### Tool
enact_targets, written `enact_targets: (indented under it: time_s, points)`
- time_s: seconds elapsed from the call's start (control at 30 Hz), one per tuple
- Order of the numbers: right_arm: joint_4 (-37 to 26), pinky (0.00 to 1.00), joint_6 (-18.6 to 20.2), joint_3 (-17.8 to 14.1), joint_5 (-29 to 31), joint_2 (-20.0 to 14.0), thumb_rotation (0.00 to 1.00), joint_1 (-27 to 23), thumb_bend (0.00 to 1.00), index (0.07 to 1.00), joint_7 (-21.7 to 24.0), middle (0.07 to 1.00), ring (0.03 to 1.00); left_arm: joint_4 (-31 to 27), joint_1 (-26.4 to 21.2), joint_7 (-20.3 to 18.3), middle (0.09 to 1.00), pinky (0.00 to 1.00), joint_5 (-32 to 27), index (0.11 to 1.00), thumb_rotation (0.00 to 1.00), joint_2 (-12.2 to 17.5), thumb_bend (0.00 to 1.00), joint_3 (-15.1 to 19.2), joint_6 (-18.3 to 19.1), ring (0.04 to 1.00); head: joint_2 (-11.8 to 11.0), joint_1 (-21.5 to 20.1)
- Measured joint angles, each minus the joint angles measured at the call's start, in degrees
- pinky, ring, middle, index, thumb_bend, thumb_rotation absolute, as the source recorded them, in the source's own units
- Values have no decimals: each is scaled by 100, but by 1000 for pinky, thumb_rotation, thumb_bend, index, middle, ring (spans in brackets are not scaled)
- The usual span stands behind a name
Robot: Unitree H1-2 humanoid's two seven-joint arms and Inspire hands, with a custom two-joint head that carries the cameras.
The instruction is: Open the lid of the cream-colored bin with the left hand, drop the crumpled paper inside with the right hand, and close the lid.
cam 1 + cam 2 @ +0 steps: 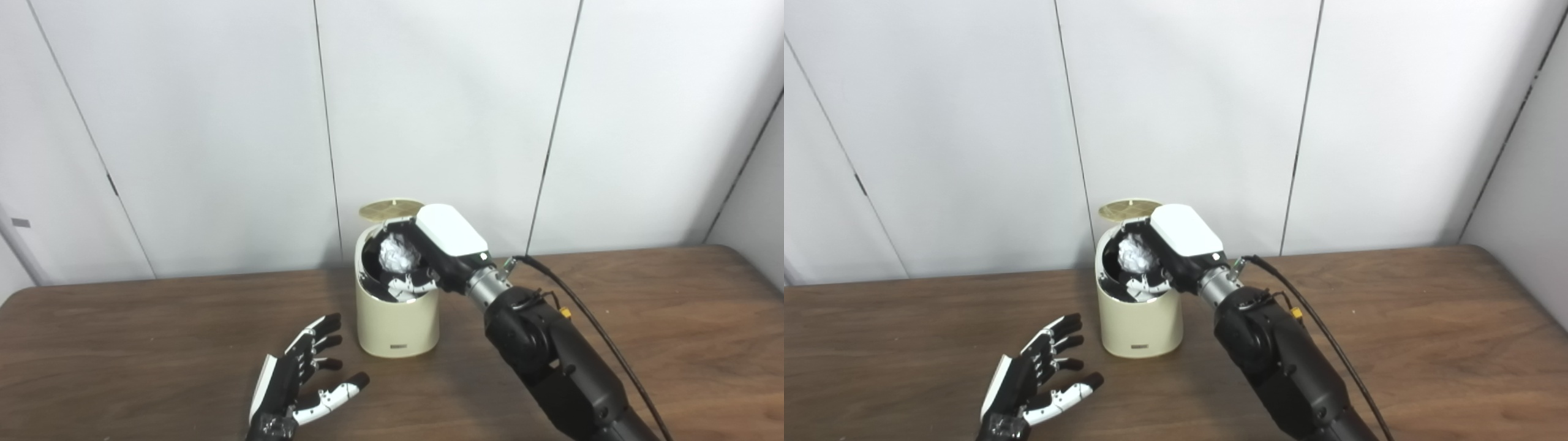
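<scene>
Bin: the cream-colored bin [397,324] is standing upright on the wooden table [674,318], near its middle, close to the wall.
Lid: the round lid [390,208] is standing open, tilted back at the rear rim of the bin.
Paper: the crumpled paper [397,255] is sitting at the mouth of the bin, inside the rim line, between the fingers of the right hand.
Right hand: the right hand [429,251] is reaching over the opening; its fingers [409,286] are curling around the white ball and are gripping it, as far as I can judge.
Left hand: the left hand [300,380] is resting low over the table, just beside the bin, with fingers spread apart and holding nothing.
Paper handling: I am judging it very light, soft and easy to crush; a loose hold around its widest part is enough, and it should fall freely once released.
Lid handling: it looks thin and light, probably hinged at the back; pushing its front edge down gently seems the best place.
Risk: the bin looks light, so a hard push may be sliding or tipping it.
</scene>
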Motion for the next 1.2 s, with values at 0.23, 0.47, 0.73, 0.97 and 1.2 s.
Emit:
enact_targets:
  time_s: [0.23,0.47,0.73,0.97,1.2]
  points:
    - [-183,520,238,17,-117,-2,12,-8,870,725,291,805,674,0,0,-20,870,679,-1,881,148,8,749,-2,0,831,9,-9]
    - [-208,587,239,59,-210,-22,30,-8,881,732,356,827,723,9,0,-19,869,672,0,881,134,10,746,0,0,827,-17,-17]
    - [-234,585,242,71,-298,-22,40,-7,876,741,401,830,722,28,-1,-22,868,665,-1,880,126,31,750,3,-1,819,-35,-26]
    - [-293,643,300,73,-345,-22,85,-3,877,852,480,941,834,28,-1,-17,864,654,38,878,155,33,753,-1,-1,814,-35,-35]
    - [-369,654,372,81,-379,-29,95,3,879,867,579,966,858,29,-3,-17,865,653,38,878,135,37,745,0,-3,809,-35,-26]
